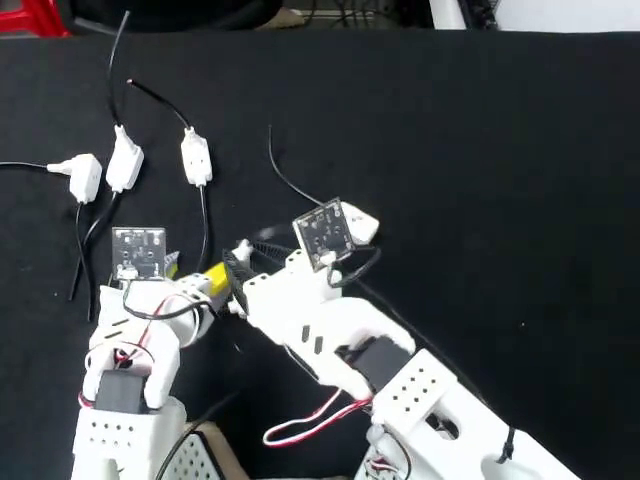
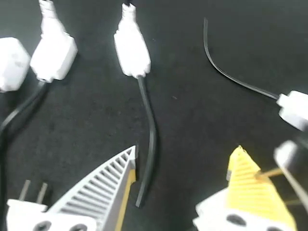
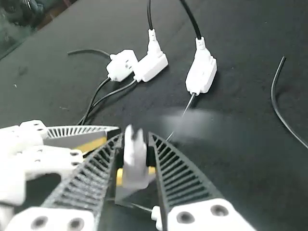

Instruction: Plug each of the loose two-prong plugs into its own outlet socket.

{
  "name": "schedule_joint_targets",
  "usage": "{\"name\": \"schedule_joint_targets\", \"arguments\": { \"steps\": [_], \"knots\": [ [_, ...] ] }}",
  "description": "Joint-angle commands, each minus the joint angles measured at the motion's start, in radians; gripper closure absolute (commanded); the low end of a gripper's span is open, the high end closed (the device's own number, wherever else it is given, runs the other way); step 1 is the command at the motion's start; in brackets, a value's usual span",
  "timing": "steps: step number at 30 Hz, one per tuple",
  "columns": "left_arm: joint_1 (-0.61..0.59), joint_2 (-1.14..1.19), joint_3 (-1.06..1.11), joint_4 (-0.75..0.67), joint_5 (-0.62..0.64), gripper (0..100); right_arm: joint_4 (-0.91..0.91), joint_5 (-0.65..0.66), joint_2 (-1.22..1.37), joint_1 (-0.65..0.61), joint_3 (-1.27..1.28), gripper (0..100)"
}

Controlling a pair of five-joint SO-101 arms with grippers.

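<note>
One black tabletop [image 1: 480,150] carries everything. Two white arms come in from the near edge. The left arm [image 1: 125,360] is by the corner and the right arm [image 1: 340,340] leans across towards it, so the two claws sit close together.

The left claw [image 2: 186,150] is spread wide, one white ribbed finger and one yellow. The free end of a thick black cord [image 2: 149,139] lies on the tabletop between them. The right claw [image 3: 135,137] pinches one white plug [image 3: 134,159] between its two dark ribbed fingers, just beside the left claw's yellow finger.

From above I count four white connector pieces on the tabletop. Three stand in a row at the far left: the outer piece [image 1: 85,175], the middle piece [image 1: 125,160] just beside it, and the inner piece [image 1: 197,158] a little apart. The fourth piece [image 1: 362,225] lies alone by the right arm's wrist board. I cannot tell which are plugs and which are sockets.

The pinch reads clearly in the right wrist view, while from above the arms cover it. The left wrist view adds one white body with two metal prongs [image 2: 24,202] at the base of the white finger, and I cannot tell whether it is loose. One thin black cord [image 1: 285,175] curls away from the fourth piece.
</note>
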Motion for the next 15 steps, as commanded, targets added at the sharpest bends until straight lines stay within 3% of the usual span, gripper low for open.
{"name": "schedule_joint_targets", "arguments": {
  "steps": [1, 9, 15],
  "knots": [
    [-0.033, -0.008, -0.051, -0.048, 0.015, 70, 0.078, 0.009, -0.001, -0.020, -0.074, 98.7],
    [-0.036, -0.008, -0.048, -0.043, 0.014, 70, 0.117, 0.044, -0.001, -0.018, -0.096, 98.7],
    [-0.062, -0.008, -0.022, -0.032, -0.038, 70, 0.296, 0.055, 0.090, 0.048, -0.246, 98.7]
  ]
}}
